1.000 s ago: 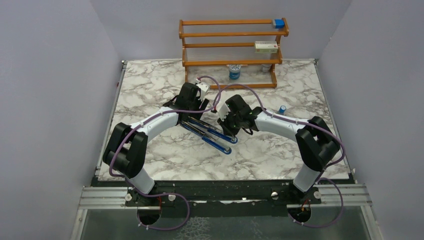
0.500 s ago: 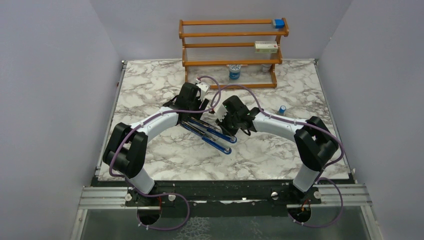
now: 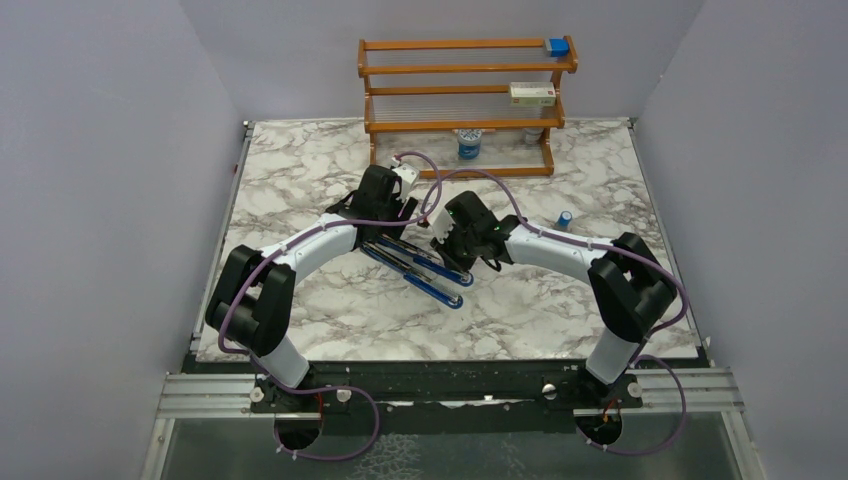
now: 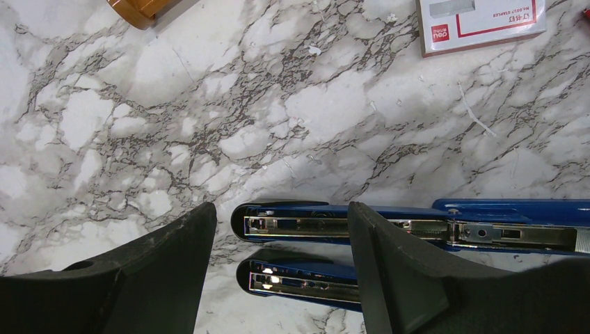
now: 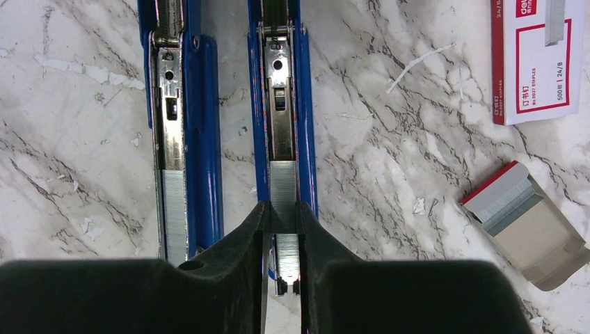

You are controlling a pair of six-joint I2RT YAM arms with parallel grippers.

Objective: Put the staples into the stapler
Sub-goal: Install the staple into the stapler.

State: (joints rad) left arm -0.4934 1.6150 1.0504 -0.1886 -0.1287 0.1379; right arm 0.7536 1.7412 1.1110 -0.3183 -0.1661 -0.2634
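Right wrist view, and the right claw is down on one of two blue staplers, which lie splayed open near the middle of the marble table, side by side. Jaws narrow, pinched on the strip of staples sitting in the right-hand metal channel. Left claw hovers wide over the staplers' other ends, gripping nothing. Pink-and-white box lies off to the side, apart from the staplers
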